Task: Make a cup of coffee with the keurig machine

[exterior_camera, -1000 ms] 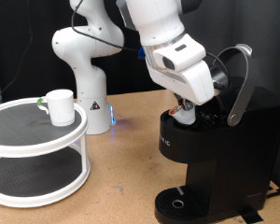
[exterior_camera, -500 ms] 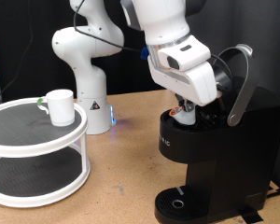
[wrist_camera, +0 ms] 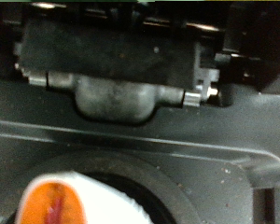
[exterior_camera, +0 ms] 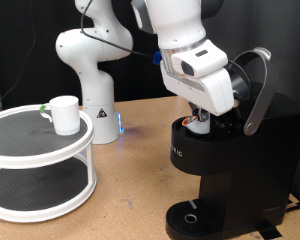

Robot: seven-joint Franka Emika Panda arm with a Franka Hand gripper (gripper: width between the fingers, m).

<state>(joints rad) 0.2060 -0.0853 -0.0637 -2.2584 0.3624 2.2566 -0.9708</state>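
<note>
Hovering gripper (exterior_camera: 200, 118) over open keurig machine (exterior_camera: 225, 175)

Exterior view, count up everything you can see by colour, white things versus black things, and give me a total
White: 4, the cup, the two-tier round stand, the robot arm base, and the small pod at the gripper
Black: 1, the keurig machine, its lid raised
Total: 5
</note>
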